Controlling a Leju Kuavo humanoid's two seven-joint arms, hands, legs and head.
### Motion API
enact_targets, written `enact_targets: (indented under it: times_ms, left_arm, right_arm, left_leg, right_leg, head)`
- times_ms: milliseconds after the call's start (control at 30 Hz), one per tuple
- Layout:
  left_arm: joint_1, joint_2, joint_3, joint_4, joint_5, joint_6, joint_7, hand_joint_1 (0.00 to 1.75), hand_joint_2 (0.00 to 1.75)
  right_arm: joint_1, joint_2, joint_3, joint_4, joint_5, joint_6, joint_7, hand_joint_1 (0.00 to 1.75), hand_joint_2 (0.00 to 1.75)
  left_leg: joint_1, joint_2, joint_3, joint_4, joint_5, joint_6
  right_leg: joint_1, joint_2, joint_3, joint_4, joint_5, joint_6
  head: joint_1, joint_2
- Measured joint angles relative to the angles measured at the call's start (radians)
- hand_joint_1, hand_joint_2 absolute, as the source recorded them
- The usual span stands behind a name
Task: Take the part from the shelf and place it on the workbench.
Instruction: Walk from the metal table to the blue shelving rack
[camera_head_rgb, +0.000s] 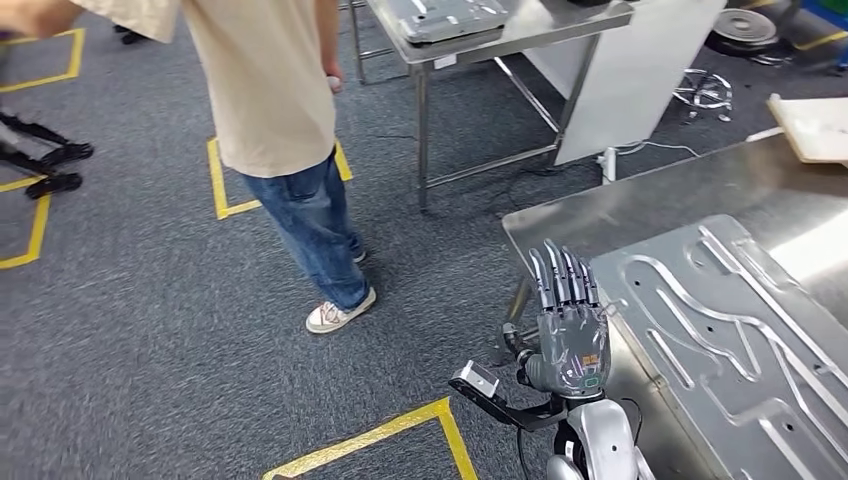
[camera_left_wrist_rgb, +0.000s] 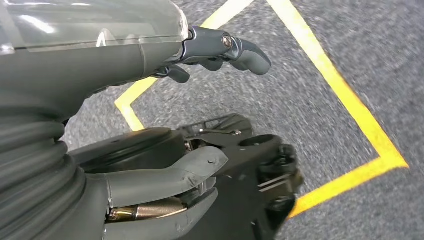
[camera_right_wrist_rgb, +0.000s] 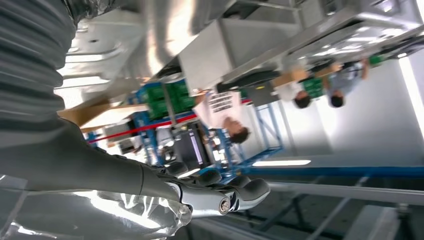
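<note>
The part (camera_head_rgb: 720, 330), a large flat silver plate with pressed channels, lies on the steel workbench (camera_head_rgb: 640, 200) at the right of the head view. My right hand (camera_head_rgb: 570, 320) hovers flat at the plate's near left edge, fingers straight and pointing forward, holding nothing. In the right wrist view the same hand (camera_right_wrist_rgb: 220, 195) reaches out empty, with shiny metal close beside it. My left hand (camera_left_wrist_rgb: 125, 65) hangs over the grey carpet with its fingers loosely bent and nothing in it.
A person in a beige shirt and jeans (camera_head_rgb: 300, 200) stands on the carpet to the left. Behind is a second steel table (camera_head_rgb: 520, 35) carrying another plate (camera_head_rgb: 450, 18). Yellow tape (camera_head_rgb: 400, 430) marks the floor. A wooden board (camera_head_rgb: 815, 125) lies at the bench's far end.
</note>
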Motion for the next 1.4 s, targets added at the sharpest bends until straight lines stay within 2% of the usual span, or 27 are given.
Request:
enact_targets:
  times_ms: [33, 100, 167, 233, 267, 333, 400, 433, 467, 500, 533, 600, 667, 733, 767, 833, 900, 967, 1000, 1033, 1067, 1100, 1167, 1200, 1267, 1333, 1400]
  left_arm:
    - [0.001, 0.000, 0.000, 0.000, 0.000, 0.000, 0.000, 0.00, 1.75]
    - [0.001, 0.000, 0.000, 0.000, 0.000, 0.000, 0.000, 0.00, 1.75]
    - [-0.003, 0.000, 0.000, 0.000, 0.000, 0.001, 0.000, 0.00, 1.75]
    - [-0.002, 0.000, 0.000, 0.000, 0.000, 0.001, 0.000, 0.00, 1.75]
    - [0.001, 0.000, 0.000, 0.000, 0.000, 0.001, 0.000, 0.00, 1.75]
    - [0.002, 0.000, 0.001, 0.000, 0.000, 0.002, 0.000, 0.00, 1.75]
    - [-0.001, -0.001, 0.001, 0.000, -0.001, 0.003, 0.000, 0.00, 1.75]
    - [-0.002, -0.001, 0.001, 0.000, -0.002, 0.003, 0.000, 0.00, 1.75]
    - [-0.002, -0.001, 0.001, 0.000, -0.002, 0.003, 0.000, 0.00, 1.75]
    - [-0.002, -0.001, 0.001, 0.000, -0.003, 0.003, 0.000, 0.00, 1.75]
    - [-0.002, -0.001, 0.001, 0.000, -0.003, 0.004, 0.000, 0.00, 1.75]
    - [-0.002, -0.001, 0.001, 0.000, -0.004, 0.004, 0.000, 0.00, 1.75]
    - [-0.002, -0.002, 0.001, 0.000, -0.004, 0.004, 0.000, 0.00, 1.75]
    - [-0.001, -0.002, 0.002, 0.000, -0.004, 0.005, 0.000, 0.00, 1.75]
    - [0.002, -0.001, 0.002, 0.000, -0.005, 0.006, 0.000, 0.00, 1.75]
    - [0.003, -0.001, 0.002, 0.000, -0.005, 0.007, 0.000, 0.00, 1.75]
    - [0.000, -0.001, 0.003, 0.000, -0.007, 0.007, 0.000, 0.00, 1.75]
    - [-0.001, -0.001, 0.003, 0.000, -0.007, 0.007, 0.000, 0.00, 1.75]
    - [0.000, -0.001, 0.003, 0.000, -0.008, 0.007, 0.001, 0.00, 1.75]
    - [0.001, -0.001, 0.003, 0.000, -0.008, 0.007, 0.001, 0.00, 1.75]
    - [0.002, 0.000, 0.003, 0.000, -0.008, 0.007, 0.001, 0.00, 1.75]
    - [0.001, 0.000, 0.003, 0.000, -0.008, 0.007, 0.001, 0.00, 1.75]
    - [-0.003, 0.000, 0.003, 0.000, -0.008, 0.008, 0.002, 0.00, 1.75]
    - [-0.005, 0.000, 0.003, 0.000, -0.008, 0.009, 0.003, 0.00, 1.75]
    - [-0.003, 0.000, 0.003, 0.000, -0.008, 0.009, 0.003, 0.00, 1.75]
    - [0.000, -0.001, 0.003, 0.000, -0.009, 0.009, 0.004, 0.00, 1.75]
    - [-0.003, -0.001, 0.003, 0.000, -0.010, 0.009, 0.004, 0.00, 1.75]
  right_arm:
    - [0.000, 0.000, 0.000, 0.000, 0.000, 0.000, 0.000, 0.00, 1.75]
    - [-0.001, 0.000, 0.000, 0.000, 0.000, 0.000, 0.000, 0.00, 1.75]
    - [-0.001, 0.000, 0.000, 0.000, 0.001, 0.000, 0.000, 0.00, 1.75]
    - [-0.002, 0.000, 0.000, 0.000, 0.002, 0.000, 0.000, 0.00, 1.75]
    - [-0.003, 0.000, 0.000, 0.000, 0.003, 0.000, 0.000, 0.00, 1.75]
    - [-0.005, 0.000, 0.000, -0.002, 0.006, 0.000, 0.000, 0.00, 1.75]
    - [-0.003, 0.000, 0.000, -0.001, 0.008, 0.001, 0.000, 0.00, 1.75]
    - [-0.001, 0.000, 0.000, 0.000, 0.009, 0.001, 0.000, 0.00, 1.75]
    - [0.001, 0.000, 0.000, 0.001, 0.009, 0.002, 0.000, 0.00, 1.75]
    - [0.001, 0.000, 0.000, 0.001, 0.009, 0.002, 0.000, 0.00, 1.75]
    - [0.001, 0.000, 0.000, 0.002, 0.009, 0.002, 0.000, 0.00, 1.75]
    - [0.000, -0.001, 0.000, 0.001, 0.009, 0.002, 0.000, 0.00, 1.75]
    - [0.000, -0.001, 0.000, 0.001, 0.009, 0.001, 0.000, 0.00, 1.75]
    - [-0.001, -0.001, 0.000, 0.000, 0.010, 0.001, 0.000, 0.00, 1.75]
    - [-0.003, -0.001, 0.000, 0.000, 0.010, 0.001, 0.000, 0.00, 1.75]
    - [-0.006, 0.000, 0.000, 0.000, 0.011, 0.001, 0.001, 0.00, 1.75]
    - [-0.005, 0.000, 0.000, 0.000, 0.012, 0.001, 0.001, 0.00, 1.75]
    - [-0.004, 0.000, 0.000, 0.000, 0.012, 0.001, 0.001, 0.00, 1.75]
    - [-0.004, 0.000, 0.000, 0.000, 0.012, 0.001, 0.001, 0.00, 1.75]
    - [-0.004, 0.000, 0.000, 0.000, 0.012, 0.001, 0.001, 0.00, 1.75]
    - [-0.004, 0.000, 0.000, 0.000, 0.012, 0.001, 0.001, 0.00, 1.75]
    - [-0.004, 0.000, 0.000, 0.000, 0.012, 0.000, 0.001, 0.00, 1.75]
    - [-0.005, 0.000, 0.000, 0.000, 0.012, 0.000, 0.001, 0.00, 1.75]
    - [-0.005, 0.000, 0.000, 0.000, 0.012, 0.000, 0.001, 0.00, 1.75]
    - [-0.007, 0.000, 0.000, 0.000, 0.012, 0.000, 0.002, 0.00, 1.75]
    - [-0.009, 0.000, 0.000, 0.000, 0.012, -0.001, 0.002, 0.00, 1.75]
    - [-0.007, 0.000, 0.000, 0.000, 0.012, -0.001, 0.002, 0.00, 1.75]
  left_leg:
    - [0.000, 0.008, 0.027, -0.050, 0.031, 0.001]
    - [-0.007, 0.053, 0.097, -0.182, 0.083, 0.011]
    - [-0.017, 0.082, 0.129, -0.247, 0.097, 0.025]
    - [-0.019, 0.062, 0.129, -0.253, 0.098, 0.036]
    - [-0.017, 0.049, 0.132, -0.259, 0.101, 0.041]
    - [-0.010, 0.026, 0.137, -0.269, 0.109, 0.053]
    - [-0.008, 0.005, 0.136, -0.271, 0.111, 0.060]
    - [-0.008, -0.009, 0.136, -0.270, 0.112, 0.061]
    - [-0.008, -0.023, 0.136, -0.268, 0.111, 0.061]
    - [-0.008, -0.038, 0.136, -0.266, 0.111, 0.060]
    - [-0.008, -0.053, 0.136, -0.263, 0.110, 0.059]
    - [-0.008, -0.081, 0.135, -0.255, 0.106, 0.052]
    - [-0.007, -0.105, 0.127, -0.248, 0.105, 0.042]
    - [-0.004, -0.126, 0.119, -0.250, 0.109, 0.029]
    - [-0.003, -0.123, 0.117, -0.249, 0.108, 0.024]
    - [-0.005, -0.077, 0.098, -0.210, 0.082, 0.013]
    - [-0.004, -0.022, 0.045, -0.098, 0.022, 0.005]
    - [-0.001, -0.006, -0.006, 0.004, -0.014, -0.001]
    - [0.000, -0.002, -0.009, 0.012, -0.007, -0.002]
    - [0.000, 0.003, 0.007, -0.018, 0.018, -0.002]
    - [-0.001, 0.018, 0.040, -0.078, 0.052, 0.001]
    - [-0.005, 0.044, 0.075, -0.144, 0.077, 0.006]
    - [-0.016, 0.085, 0.119, -0.234, 0.102, 0.020]
    - [-0.020, 0.089, 0.122, -0.246, 0.099, 0.026]
    - [-0.019, 0.065, 0.123, -0.253, 0.103, 0.038]
    - [-0.012, 0.040, 0.127, -0.263, 0.109, 0.050]
    - [-0.010, 0.016, 0.129, -0.266, 0.113, 0.059]
  right_leg:
    - [0.000, -0.013, 0.002, 0.001, -0.003, 0.002]
    - [0.004, -0.036, 0.008, 0.003, -0.010, 0.008]
    - [0.009, -0.056, 0.014, 0.004, -0.015, 0.017]
    - [0.011, -0.077, 0.019, 0.002, -0.018, 0.026]
    - [0.009, -0.071, 0.021, 0.006, -0.024, 0.032]
    - [0.004, -0.025, 0.005, 0.056, -0.060, 0.041]
    - [-0.001, 0.030, -0.051, 0.173, -0.120, 0.045]
    - [-0.002, 0.041, -0.080, 0.228, -0.140, 0.047]
    - [-0.002, 0.046, -0.099, 0.259, -0.142, 0.048]
    - [-0.003, 0.048, -0.101, 0.254, -0.125, 0.049]
    - [-0.005, 0.053, -0.086, 0.215, -0.091, 0.049]
    - [-0.009, 0.088, -0.036, 0.093, -0.026, 0.046]
    - [-0.010, 0.120, -0.007, 0.024, -0.007, 0.042]
    - [-0.008, 0.111, -0.003, 0.016, -0.009, 0.034]
    - [-0.009, 0.100, -0.001, 0.011, -0.007, 0.028]
    - [-0.012, 0.076, 0.004, 0.001, -0.002, 0.014]
    - [-0.008, 0.046, 0.005, -0.001, -0.003, 0.005]
    - [-0.005, 0.015, 0.005, -0.001, -0.006, 0.002]
    - [-0.005, 0.000, 0.006, 0.000, -0.008, 0.002]
    - [-0.004, -0.013, 0.008, 0.000, -0.010, 0.003]
    - [-0.004, -0.025, 0.011, 0.001, -0.012, 0.006]
    - [-0.002, -0.037, 0.015, 0.001, -0.016, 0.009]
    - [0.004, -0.059, 0.020, 0.003, -0.022, 0.019]
    - [0.006, -0.070, 0.022, 0.002, -0.024, 0.024]
    - [0.007, -0.086, 0.029, 0.000, -0.029, 0.034]
    - [0.003, -0.042, 0.022, 0.030, -0.055, 0.045]
    - [-0.002, 0.026, -0.024, 0.130, -0.110, 0.052]
  head:
    - [0.000, 0.000]
    - [0.000, 0.000]
    - [0.000, 0.000]
    - [0.001, 0.000]
    - [0.001, 0.000]
    - [0.001, 0.000]
    - [0.001, 0.000]
    - [0.001, 0.000]
    - [0.001, 0.000]
    - [0.001, 0.000]
    - [0.001, 0.000]
    - [0.001, 0.000]
    - [0.001, 0.000]
    - [0.001, 0.000]
    - [0.001, 0.000]
    - [0.000, 0.000]
    - [-0.002, 0.000]
    - [-0.002, 0.000]
    - [-0.002, 0.000]
    - [-0.002, 0.000]
    - [-0.002, 0.000]
    - [-0.002, 0.000]
    - [-0.001, 0.000]
    - [-0.001, 0.000]
    - [-0.001, 0.000]
    - [-0.001, 0.000]
    - [0.000, 0.000]
